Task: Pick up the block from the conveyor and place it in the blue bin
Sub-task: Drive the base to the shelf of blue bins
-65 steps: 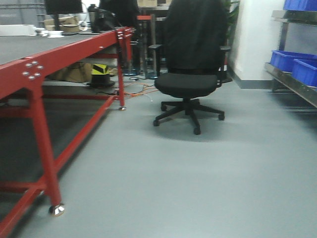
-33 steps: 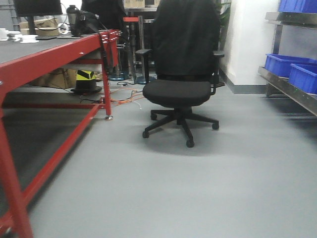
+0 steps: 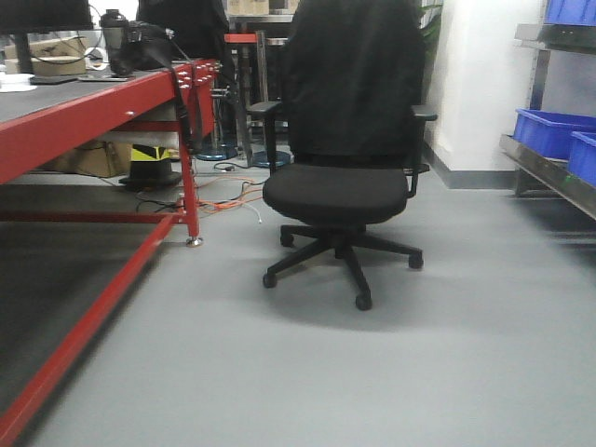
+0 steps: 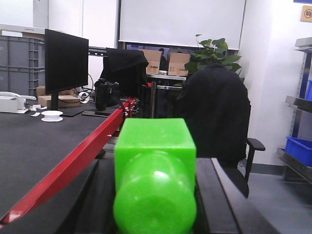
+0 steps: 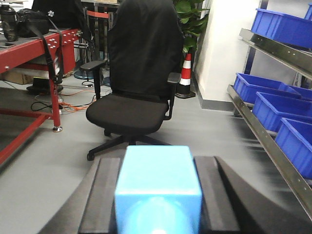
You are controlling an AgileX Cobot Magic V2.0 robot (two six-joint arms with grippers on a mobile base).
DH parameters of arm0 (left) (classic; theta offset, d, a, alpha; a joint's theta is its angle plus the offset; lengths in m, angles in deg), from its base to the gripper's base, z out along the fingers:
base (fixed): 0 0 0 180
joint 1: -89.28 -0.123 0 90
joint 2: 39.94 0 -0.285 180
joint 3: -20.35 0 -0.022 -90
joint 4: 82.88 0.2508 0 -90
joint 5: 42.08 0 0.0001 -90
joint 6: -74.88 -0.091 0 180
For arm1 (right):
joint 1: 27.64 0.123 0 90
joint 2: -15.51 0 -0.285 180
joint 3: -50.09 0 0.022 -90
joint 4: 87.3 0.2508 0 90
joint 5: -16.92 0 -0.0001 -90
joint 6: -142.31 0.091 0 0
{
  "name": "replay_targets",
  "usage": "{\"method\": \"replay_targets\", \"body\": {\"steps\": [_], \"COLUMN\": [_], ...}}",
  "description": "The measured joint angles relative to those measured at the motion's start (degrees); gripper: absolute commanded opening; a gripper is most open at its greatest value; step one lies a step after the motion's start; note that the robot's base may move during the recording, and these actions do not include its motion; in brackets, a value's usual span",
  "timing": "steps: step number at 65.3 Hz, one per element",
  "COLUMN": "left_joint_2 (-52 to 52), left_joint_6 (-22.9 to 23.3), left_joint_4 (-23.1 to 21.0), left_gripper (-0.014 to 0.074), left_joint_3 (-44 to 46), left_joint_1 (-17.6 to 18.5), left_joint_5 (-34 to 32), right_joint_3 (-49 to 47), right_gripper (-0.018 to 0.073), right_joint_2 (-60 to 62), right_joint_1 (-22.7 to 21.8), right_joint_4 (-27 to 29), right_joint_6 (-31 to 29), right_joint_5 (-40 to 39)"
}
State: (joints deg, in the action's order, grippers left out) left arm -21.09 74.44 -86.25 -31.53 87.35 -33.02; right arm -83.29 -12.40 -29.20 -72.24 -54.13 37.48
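In the left wrist view, the green block (image 4: 154,146) sits between the two dark fingers of the left claw (image 4: 155,163), which is clamped on its flat side faces. The block's squared end projects forward beyond the fingertips, and a rounded end faces the camera. In the right wrist view, the right claw (image 5: 157,161) grips a pale blue block (image 5: 157,183) the same way, centred between its fingers and flush against both. Assessment: both blocks appear to be rigid moulded plastic, light and unlikely to deform. Their smooth, glossy faces may slide under a loose grip. The flat opposing sides are the sound place to hold, and the rounded portion is not. Both blocks are carried in the air, clear of any surface. No conveyor is visible in any view. The blue bins (image 5: 273,109) stand on a metal shelf (image 5: 253,122) to the right, well apart from either claw. An office chair (image 3: 340,186) stands on the floor ahead, and a red-framed counter (image 3: 84,112) runs along the left. Which bin is intended cannot be determined.
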Motion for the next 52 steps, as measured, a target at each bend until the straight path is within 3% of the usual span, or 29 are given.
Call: {"method": "replay_targets", "body": {"steps": [52], "left_joint_2": [0.0], "left_joint_6": [0.0], "left_joint_4": [0.0], "left_gripper": [-0.0111], "left_joint_3": [0.0], "left_joint_1": [0.0], "left_joint_5": [0.0], "right_joint_3": [0.0], "right_gripper": [-0.0160], "right_joint_2": [0.0], "right_joint_1": [0.0], "right_joint_4": [0.0], "right_joint_6": [0.0], "right_joint_5": [0.0]}}
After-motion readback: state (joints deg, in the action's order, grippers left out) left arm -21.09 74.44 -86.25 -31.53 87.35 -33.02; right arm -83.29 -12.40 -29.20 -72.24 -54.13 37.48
